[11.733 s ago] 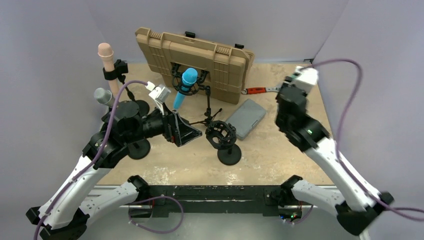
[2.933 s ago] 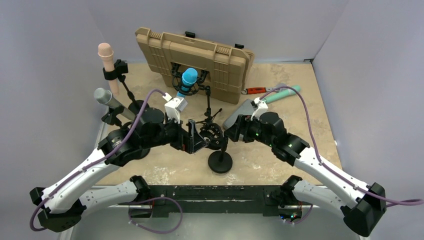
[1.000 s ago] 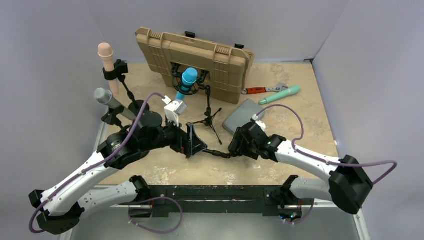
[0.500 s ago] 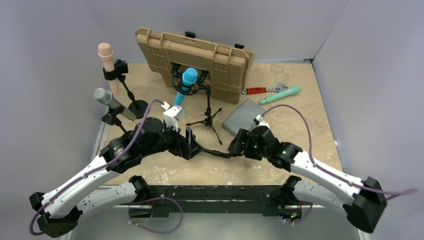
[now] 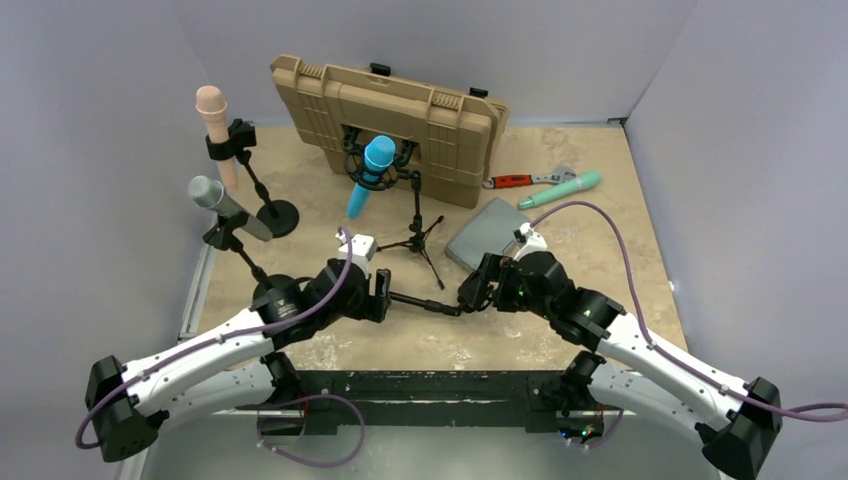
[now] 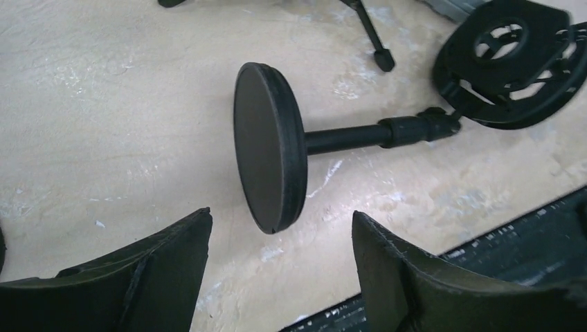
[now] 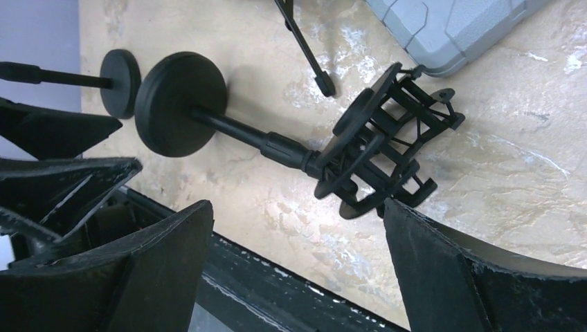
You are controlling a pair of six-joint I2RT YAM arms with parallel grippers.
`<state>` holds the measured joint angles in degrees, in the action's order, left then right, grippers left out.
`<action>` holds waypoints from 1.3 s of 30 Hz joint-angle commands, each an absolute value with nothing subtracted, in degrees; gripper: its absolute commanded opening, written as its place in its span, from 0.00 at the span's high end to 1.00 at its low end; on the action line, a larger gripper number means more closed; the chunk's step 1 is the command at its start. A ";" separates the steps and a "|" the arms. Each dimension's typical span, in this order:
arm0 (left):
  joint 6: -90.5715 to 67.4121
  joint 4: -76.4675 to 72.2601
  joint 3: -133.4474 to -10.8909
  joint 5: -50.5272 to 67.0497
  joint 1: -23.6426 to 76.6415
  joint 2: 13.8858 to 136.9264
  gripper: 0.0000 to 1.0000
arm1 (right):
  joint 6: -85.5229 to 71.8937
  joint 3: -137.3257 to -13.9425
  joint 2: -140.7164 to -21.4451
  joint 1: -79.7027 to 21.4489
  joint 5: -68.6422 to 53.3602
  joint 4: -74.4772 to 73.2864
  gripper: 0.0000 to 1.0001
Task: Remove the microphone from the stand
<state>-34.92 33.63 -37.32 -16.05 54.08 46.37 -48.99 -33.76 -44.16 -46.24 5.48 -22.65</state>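
An empty black stand lies on its side near the near edge of the table, between both arms. The left gripper has its jaws parted, facing the stand's round base and holding nothing. The right gripper gapes wide at the shock mount, gripping nothing. The teal microphone lies at the far right, beside a wrench.
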 commanded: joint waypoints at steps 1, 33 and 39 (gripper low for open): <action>-38.86 23.92 -34.93 -22.87 54.39 50.81 0.30 | -46.94 -36.41 -43.65 -46.50 7.25 -21.79 0.09; -51.45 12.80 -32.50 13.04 42.74 57.18 1.00 | -32.56 -41.23 -33.45 -46.49 -7.23 -12.56 0.10; -61.13 7.94 -34.55 21.79 42.47 55.52 1.00 | -32.91 -39.30 -27.76 -46.51 -9.47 -9.70 0.11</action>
